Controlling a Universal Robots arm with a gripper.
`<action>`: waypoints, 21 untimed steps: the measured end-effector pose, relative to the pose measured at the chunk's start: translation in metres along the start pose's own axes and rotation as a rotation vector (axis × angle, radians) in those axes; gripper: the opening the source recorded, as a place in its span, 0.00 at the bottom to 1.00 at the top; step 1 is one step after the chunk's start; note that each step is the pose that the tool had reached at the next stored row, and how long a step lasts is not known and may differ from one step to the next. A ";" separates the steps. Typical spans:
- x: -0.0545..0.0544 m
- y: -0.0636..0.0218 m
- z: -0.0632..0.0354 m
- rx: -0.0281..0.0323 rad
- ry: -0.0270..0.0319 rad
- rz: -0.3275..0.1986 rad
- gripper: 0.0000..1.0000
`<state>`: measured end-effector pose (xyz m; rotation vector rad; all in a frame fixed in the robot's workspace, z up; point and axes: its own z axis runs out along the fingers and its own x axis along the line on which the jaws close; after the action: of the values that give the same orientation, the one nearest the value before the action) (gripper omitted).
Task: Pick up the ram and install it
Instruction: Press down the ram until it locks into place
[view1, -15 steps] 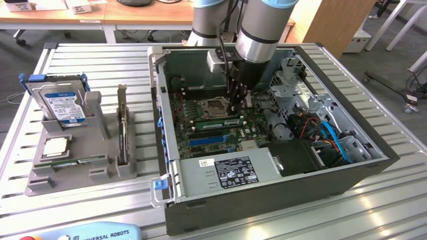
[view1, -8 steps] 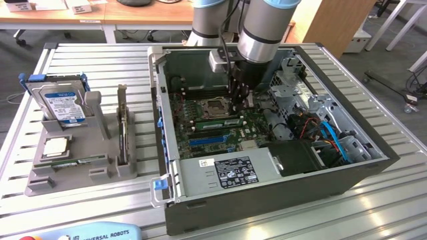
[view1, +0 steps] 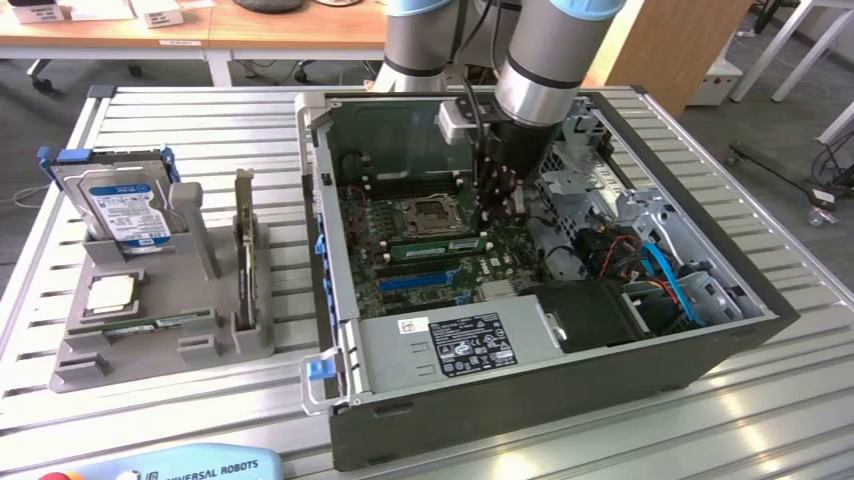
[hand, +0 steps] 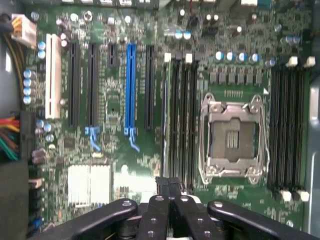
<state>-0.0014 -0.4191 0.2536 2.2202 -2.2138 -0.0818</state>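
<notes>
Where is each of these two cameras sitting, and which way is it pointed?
Exterior view: off the arm, above the table, looking down into the open computer case; the arm and end effector show.
Wrist view: on the wrist, looking straight at the motherboard; the shut end effector shows.
Shared: the motherboard and its empty processor socket.

Case: an open dark-grey metal computer case (view1: 534, 400) lay on the slatted metal desk (view1: 200, 110).
Board: a green motherboard (hand: 115, 100) with an empty silver processor socket (hand: 232, 137) and a blue expansion slot (hand: 131, 87).
Holder: a grey plastic parts holder (view1: 160, 340) stood at the exterior view's left, well apart from the case.
Drive: a silver hard drive in a blue frame (view1: 120, 205) stood upright in that holder.
</notes>
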 end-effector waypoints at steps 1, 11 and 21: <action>0.000 -0.0026 0.0000 0.0000 0.0000 0.000 0.10; 0.000 -0.0106 0.0006 0.0002 -0.0005 0.000 0.10; 0.001 -0.0110 0.0089 0.0006 -0.0010 0.000 0.10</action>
<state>0.0092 -0.4193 0.2442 2.2213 -2.2142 -0.0823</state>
